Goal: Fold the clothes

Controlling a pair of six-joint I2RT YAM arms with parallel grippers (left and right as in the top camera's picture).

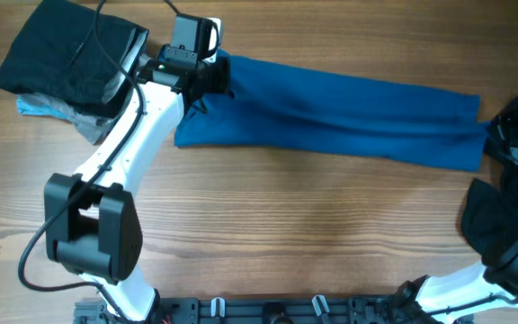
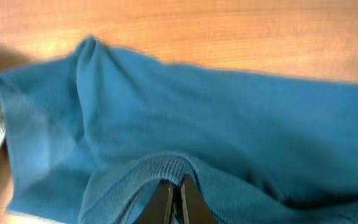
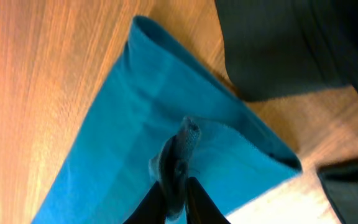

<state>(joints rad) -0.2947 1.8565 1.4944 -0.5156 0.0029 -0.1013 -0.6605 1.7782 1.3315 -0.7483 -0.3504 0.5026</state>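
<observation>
Ribbed edge [image 2: 166,167] arches up; blue shirt [image 1: 331,112] lies stretched long (softly creased).

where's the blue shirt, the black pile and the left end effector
blue shirt [image 1: 331,112]: overhead view, middle fabric
black pile [image 1: 52,54]: overhead view, top layer
left end effector [image 2: 174,185]: left wrist view, between fingertips

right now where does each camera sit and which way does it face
overhead: fixed above the table, facing straight down on the blue shirt and a dark pile; both arms show.
left wrist: on the left arm, facing the shirt's ribbed collar; left gripper shows, shut on it.
right wrist: on the right arm, facing down at the shirt's far end; right gripper shows, pinching fabric.
shared: all three see the blue shirt; overhead shows both grippers at its ends.
</observation>
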